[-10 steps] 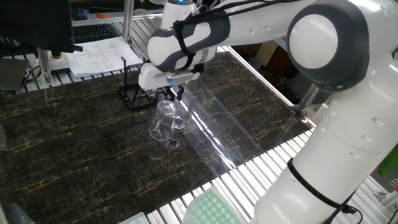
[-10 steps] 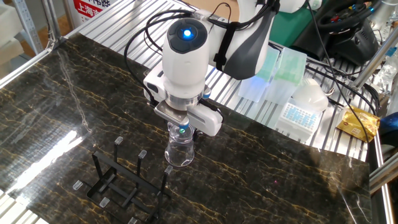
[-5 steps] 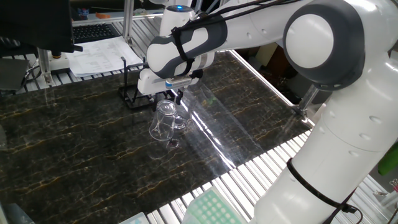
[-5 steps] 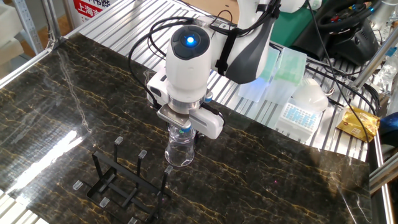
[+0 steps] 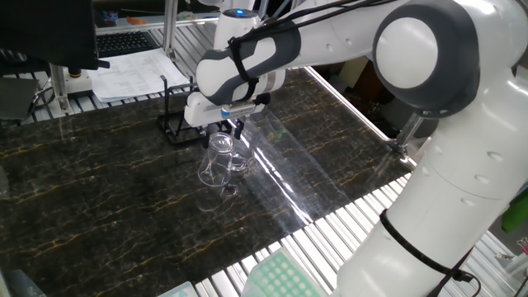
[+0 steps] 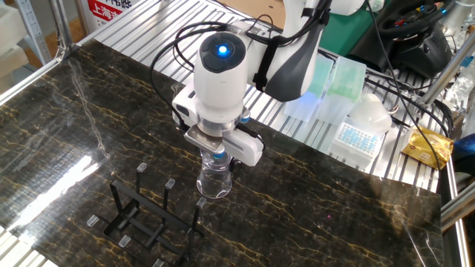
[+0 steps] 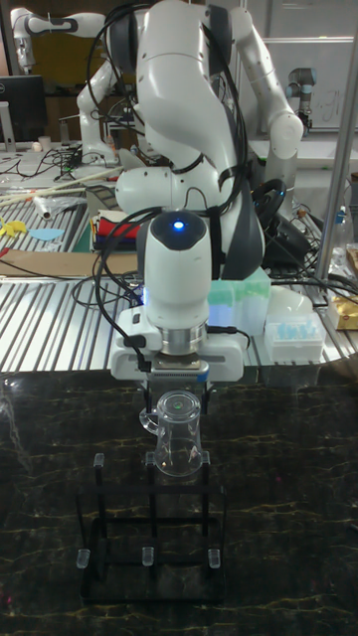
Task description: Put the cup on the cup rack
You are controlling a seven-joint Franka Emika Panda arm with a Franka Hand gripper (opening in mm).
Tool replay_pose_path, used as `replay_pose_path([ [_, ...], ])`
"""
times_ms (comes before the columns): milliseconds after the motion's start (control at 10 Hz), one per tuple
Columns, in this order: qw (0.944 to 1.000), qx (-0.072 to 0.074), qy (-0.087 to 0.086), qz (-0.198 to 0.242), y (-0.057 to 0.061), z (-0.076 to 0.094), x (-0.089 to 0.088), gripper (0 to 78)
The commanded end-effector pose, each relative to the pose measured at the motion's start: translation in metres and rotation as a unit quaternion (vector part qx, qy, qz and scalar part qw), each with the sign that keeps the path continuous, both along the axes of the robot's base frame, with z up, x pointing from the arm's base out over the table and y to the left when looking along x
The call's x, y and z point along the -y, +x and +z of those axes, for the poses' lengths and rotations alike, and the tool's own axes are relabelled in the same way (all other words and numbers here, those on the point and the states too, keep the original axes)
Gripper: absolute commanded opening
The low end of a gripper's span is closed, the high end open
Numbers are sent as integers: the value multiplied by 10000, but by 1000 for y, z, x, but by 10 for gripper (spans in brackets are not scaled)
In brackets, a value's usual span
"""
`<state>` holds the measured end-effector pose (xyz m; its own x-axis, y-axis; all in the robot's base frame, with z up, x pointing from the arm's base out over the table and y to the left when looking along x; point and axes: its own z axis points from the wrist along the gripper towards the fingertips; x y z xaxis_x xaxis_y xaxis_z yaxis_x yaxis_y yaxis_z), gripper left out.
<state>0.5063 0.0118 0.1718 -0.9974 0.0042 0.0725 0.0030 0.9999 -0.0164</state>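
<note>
1. Where the arm reaches over the dark marble table (image 5: 99, 190), the gripper (image 5: 231, 125) points down with its fingers open around the base of the cup (image 5: 218, 161).
2. The cup (image 7: 177, 435) is upside down, mouth toward the table, its handle (image 7: 149, 421) sticking out sideways.
3. In the other fixed view the cup (image 6: 214, 178) is just beside the cup rack (image 6: 148, 216), apart from its pegs.
4. In the tall fixed view the cup overlaps the cup rack (image 7: 149, 537); whether they touch I cannot tell.
</note>
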Motion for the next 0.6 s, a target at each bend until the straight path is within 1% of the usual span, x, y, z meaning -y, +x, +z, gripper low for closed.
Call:
replay_pose_path([
  [100,10000,28,-40,-60,-6,-8,-4,775],
  [400,10000,28,-60,-50,-7,-9,-5,775],
  [600,10000,28,-66,-32,-6,-13,-3,775],
])
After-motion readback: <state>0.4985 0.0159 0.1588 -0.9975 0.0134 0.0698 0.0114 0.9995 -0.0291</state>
